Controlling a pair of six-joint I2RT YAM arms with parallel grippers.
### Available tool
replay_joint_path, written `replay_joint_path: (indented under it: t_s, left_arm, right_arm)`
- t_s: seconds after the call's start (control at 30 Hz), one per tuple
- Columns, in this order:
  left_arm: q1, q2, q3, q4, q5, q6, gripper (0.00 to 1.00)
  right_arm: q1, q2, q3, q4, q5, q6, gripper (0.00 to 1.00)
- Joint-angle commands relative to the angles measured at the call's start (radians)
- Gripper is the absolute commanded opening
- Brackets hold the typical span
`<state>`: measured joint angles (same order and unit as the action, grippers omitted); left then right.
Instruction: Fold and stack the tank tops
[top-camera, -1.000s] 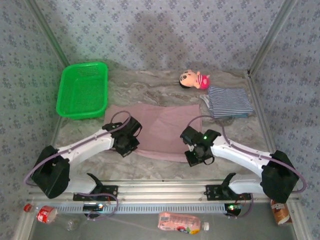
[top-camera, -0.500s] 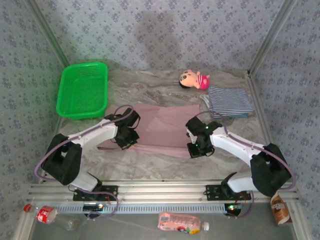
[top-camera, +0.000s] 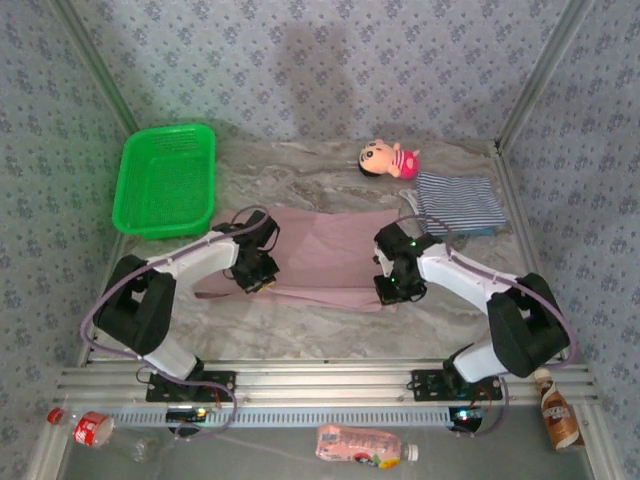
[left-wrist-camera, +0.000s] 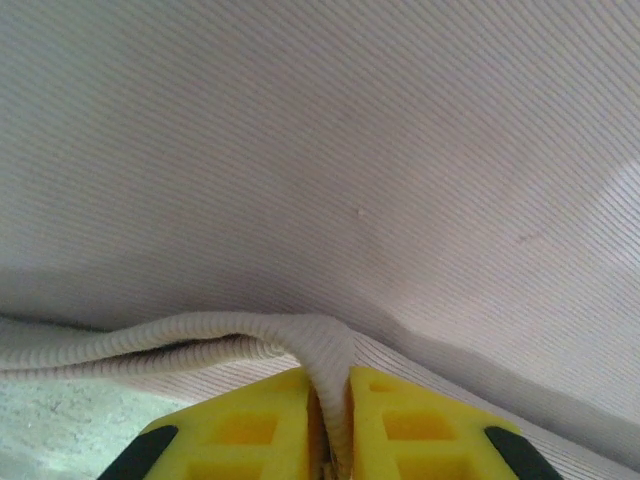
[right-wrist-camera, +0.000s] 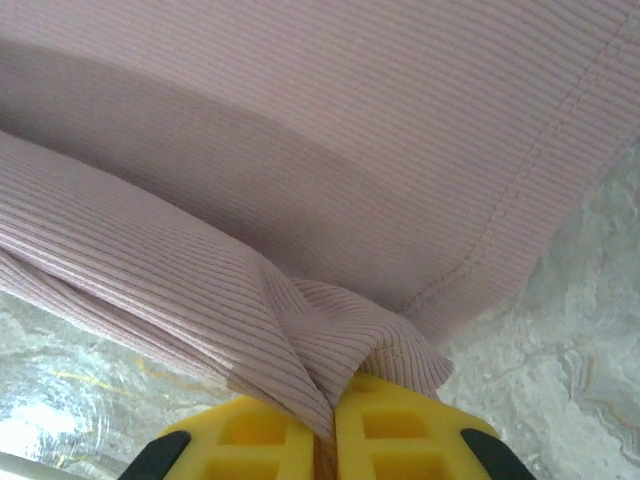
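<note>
Pinching a rolled hem of the pink top (left-wrist-camera: 380, 180), your left pincer (left-wrist-camera: 330, 400) has its yellow pads nearly together, with only that cord of cloth between them. Your right pincer (right-wrist-camera: 330, 420) is just as narrow and grips a bunched fold of the same top, close to its stitched side edge.

From above, the left pincer (top-camera: 255, 280) sits at the near left part of the pink top (top-camera: 325, 245) and the right pincer (top-camera: 392, 292) at its near right corner. Each arm rises from its base, bends at an elbow pushed outward, and reaches in with the wrist angled down onto the cloth.

The pink top lies spread across the middle of the tabletop (top-camera: 300, 335), with its near edge doubled over. The striped top (top-camera: 458, 203) lies folded at the far right, on a bluish layer whose edge peeks out beneath it. A plush doll (top-camera: 388, 158) lies just behind it. The green basket (top-camera: 130, 165) stands at the far left, apart from the cloth.
</note>
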<state>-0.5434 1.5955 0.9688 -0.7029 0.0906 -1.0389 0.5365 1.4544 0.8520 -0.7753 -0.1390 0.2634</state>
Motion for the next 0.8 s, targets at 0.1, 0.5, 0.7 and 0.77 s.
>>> replay_joint_path:
  t_s: [0.1, 0.5, 0.7, 0.77]
  left_arm:
    - [0.015, 0.081, 0.086, 0.005, -0.002, 0.06, 0.2]
    - [0.046, 0.17, 0.162, -0.023, -0.046, 0.135, 0.26]
    - [0.065, 0.173, 0.228, -0.08, -0.041, 0.201, 0.4]
    - [0.071, 0.16, 0.241, -0.114, -0.034, 0.221, 0.43]
  right_arm:
    - [-0.055, 0.059, 0.03, 0.037, 0.039, -0.047, 0.2]
    - [-0.13, 0.098, 0.044, 0.106, 0.117, -0.047, 0.32]
    - [-0.173, 0.057, 0.068, 0.081, 0.134, -0.044, 0.41]
    - [-0.177, 0.041, 0.08, 0.062, 0.13, -0.046, 0.43]
